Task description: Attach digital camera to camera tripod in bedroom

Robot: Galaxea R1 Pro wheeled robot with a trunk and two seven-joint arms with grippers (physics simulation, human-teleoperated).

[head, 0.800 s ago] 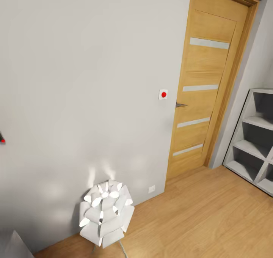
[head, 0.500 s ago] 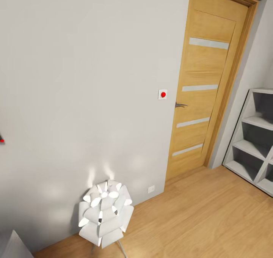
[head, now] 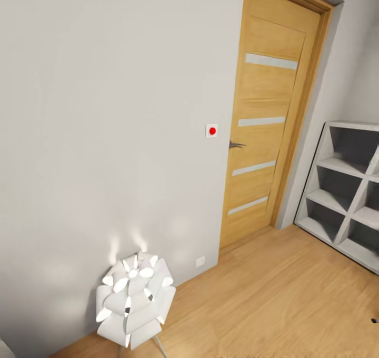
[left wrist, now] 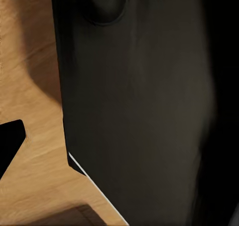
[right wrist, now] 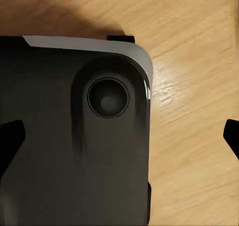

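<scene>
Door (head: 266, 121): oak-grain wood, satin, with frosted strips. Floor (head: 284, 300): light wood planks, smooth. Wall (head: 105, 110): matt grey. Shelf (head: 342, 187): matt white. Robot base panel (right wrist: 64, 151): smooth dark plastic, semi-gloss.

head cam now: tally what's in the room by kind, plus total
door: 1
wall switch: 1
wall socket: 1
petal lamp: 1
cube shelf: 1
total: 5
</scene>
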